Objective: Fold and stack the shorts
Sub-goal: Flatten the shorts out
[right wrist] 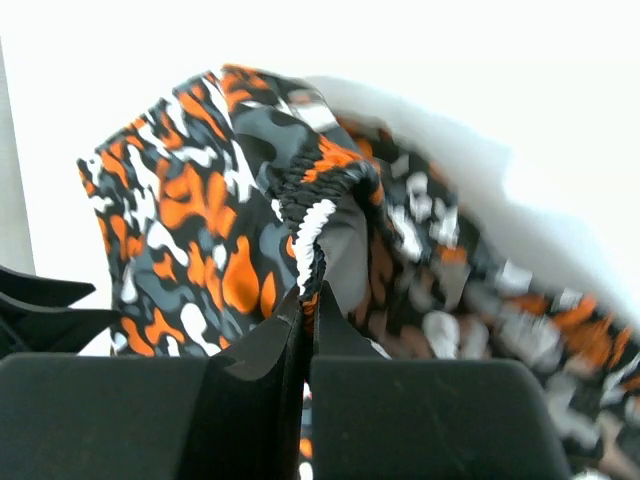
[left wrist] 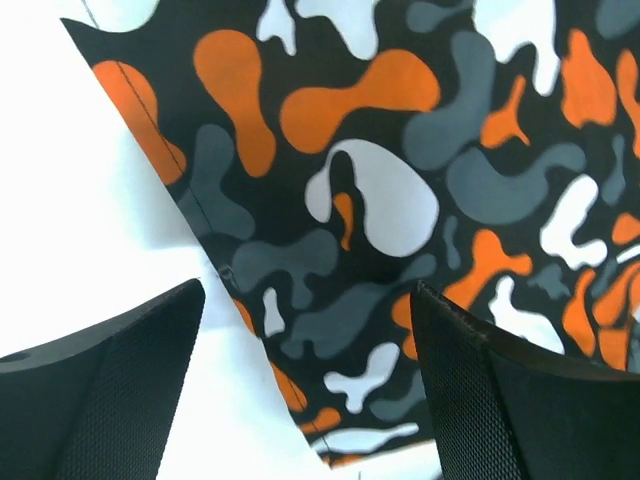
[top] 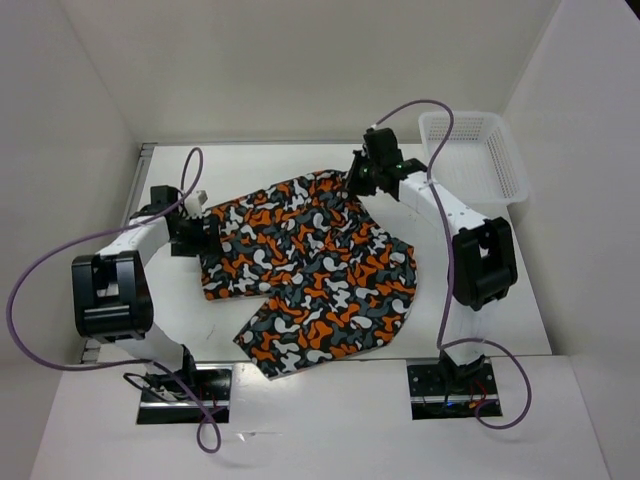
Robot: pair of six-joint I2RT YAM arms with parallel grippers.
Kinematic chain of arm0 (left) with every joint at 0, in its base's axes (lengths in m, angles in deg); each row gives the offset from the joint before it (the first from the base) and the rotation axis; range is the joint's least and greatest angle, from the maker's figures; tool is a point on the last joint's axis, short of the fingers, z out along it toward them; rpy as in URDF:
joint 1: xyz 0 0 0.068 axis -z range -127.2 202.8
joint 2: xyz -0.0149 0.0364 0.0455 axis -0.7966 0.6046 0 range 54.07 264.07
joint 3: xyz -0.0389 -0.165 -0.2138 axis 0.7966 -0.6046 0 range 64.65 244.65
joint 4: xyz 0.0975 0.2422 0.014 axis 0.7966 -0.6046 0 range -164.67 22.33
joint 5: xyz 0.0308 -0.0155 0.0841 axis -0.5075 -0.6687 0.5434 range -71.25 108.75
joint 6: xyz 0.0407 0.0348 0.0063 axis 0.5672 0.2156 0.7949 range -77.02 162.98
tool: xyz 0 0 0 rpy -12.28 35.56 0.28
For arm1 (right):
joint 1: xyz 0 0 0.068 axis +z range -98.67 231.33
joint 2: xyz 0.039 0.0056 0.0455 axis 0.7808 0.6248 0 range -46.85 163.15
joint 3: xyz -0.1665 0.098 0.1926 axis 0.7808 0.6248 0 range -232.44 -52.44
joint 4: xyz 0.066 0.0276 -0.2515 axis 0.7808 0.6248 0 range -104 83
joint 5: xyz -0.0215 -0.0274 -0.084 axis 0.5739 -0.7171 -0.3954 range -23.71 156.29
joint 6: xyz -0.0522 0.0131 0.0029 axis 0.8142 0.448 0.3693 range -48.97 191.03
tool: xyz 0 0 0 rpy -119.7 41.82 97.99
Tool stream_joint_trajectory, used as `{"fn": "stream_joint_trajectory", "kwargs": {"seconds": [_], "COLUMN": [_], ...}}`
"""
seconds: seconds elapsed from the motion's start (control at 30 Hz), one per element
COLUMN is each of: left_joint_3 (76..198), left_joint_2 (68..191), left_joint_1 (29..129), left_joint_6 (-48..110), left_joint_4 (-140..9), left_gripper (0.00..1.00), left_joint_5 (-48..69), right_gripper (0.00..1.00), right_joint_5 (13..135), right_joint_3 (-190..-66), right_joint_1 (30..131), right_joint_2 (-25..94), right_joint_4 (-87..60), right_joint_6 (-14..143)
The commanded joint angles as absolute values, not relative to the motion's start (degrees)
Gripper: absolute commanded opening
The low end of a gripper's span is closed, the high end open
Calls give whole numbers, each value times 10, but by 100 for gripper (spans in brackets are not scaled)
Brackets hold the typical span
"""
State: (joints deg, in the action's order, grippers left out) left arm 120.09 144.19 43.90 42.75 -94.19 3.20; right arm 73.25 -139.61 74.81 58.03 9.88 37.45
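Note:
The shorts (top: 310, 270), printed with orange, grey, black and white blotches, lie spread on the white table. My right gripper (top: 362, 180) is shut on the elastic waistband at the far edge, which shows bunched above the closed fingers in the right wrist view (right wrist: 320, 215). My left gripper (top: 200, 237) is open at the shorts' left edge. In the left wrist view the fabric's hemmed edge (left wrist: 380, 200) lies between and beyond the two black fingers (left wrist: 470, 390), which stand wide apart over the fabric's corner and the bare table.
A white plastic mesh basket (top: 475, 155) stands at the far right of the table. White walls enclose the table on the left, back and right. Cables loop from both arms.

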Motion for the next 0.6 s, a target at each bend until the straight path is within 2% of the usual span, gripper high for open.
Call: {"fn": "stream_joint_trajectory", "kwargs": {"seconds": [0.0,0.4,0.43,0.5,0.53,0.57], "left_joint_3": [1241,1283,1283,1283,1283,1283], "left_joint_2": [1478,1549,1549,1549,1549,1542], "left_joint_1": [432,427,427,427,427,427], "left_joint_6": [430,430,430,430,430,430], "left_joint_4": [-914,-881,-881,-881,-881,-881], "left_gripper": [90,87,87,87,89,89], "left_joint_5": [-4,-28,-28,-44,-44,-44], "right_gripper": [0,0,12,29,50,52], "right_joint_5": [772,825,825,825,818,812], "right_joint_3": [-1472,-1681,-1702,-1717,-1724,-1724], "right_joint_1": [718,629,621,609,609,609], "right_joint_2": [619,772,785,808,808,808], "right_joint_4": [99,160,160,165,165,170], "right_joint_6": [402,395,382,376,376,382]}}
